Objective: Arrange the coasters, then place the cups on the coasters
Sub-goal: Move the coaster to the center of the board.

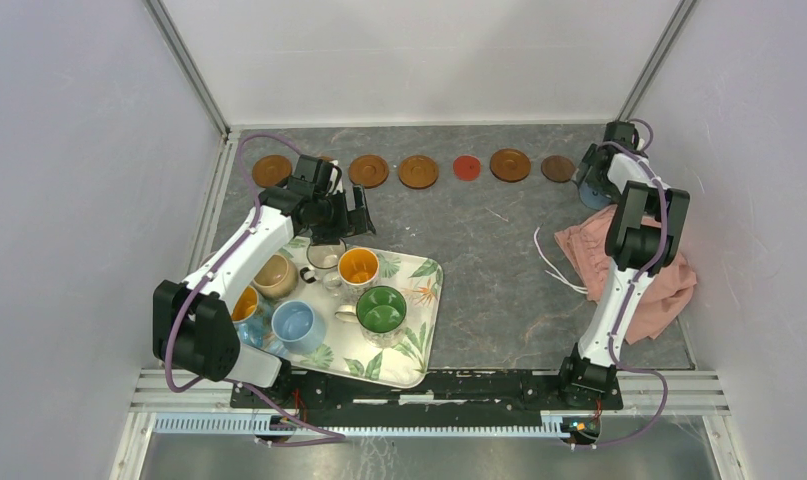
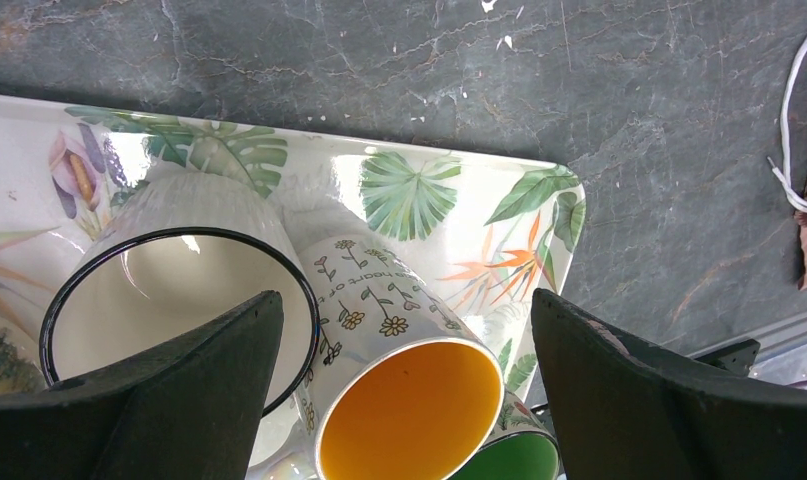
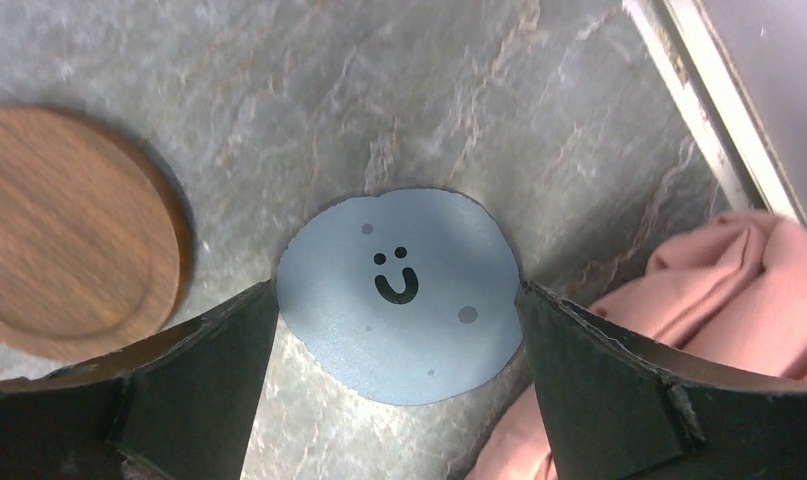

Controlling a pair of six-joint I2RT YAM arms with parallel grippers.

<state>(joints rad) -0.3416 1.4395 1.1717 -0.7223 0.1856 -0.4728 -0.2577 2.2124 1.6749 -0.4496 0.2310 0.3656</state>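
The left gripper (image 2: 403,300) is being held wide open, with nothing in it, just above the black-rimmed cup (image 2: 169,290) and the orange cup (image 2: 409,415), which are sitting on the leafy tray (image 2: 429,190). The right gripper (image 3: 399,290) is being held wide open too, around the grey-blue coaster (image 3: 429,340) lying flat on the table (image 3: 379,100) between a brown coaster (image 3: 69,230) and a pink cloth (image 3: 739,290), though it is hard to tell if the fingers (image 3: 179,390) are touching it. The other coasters (image 1: 418,171) are lying in a row.
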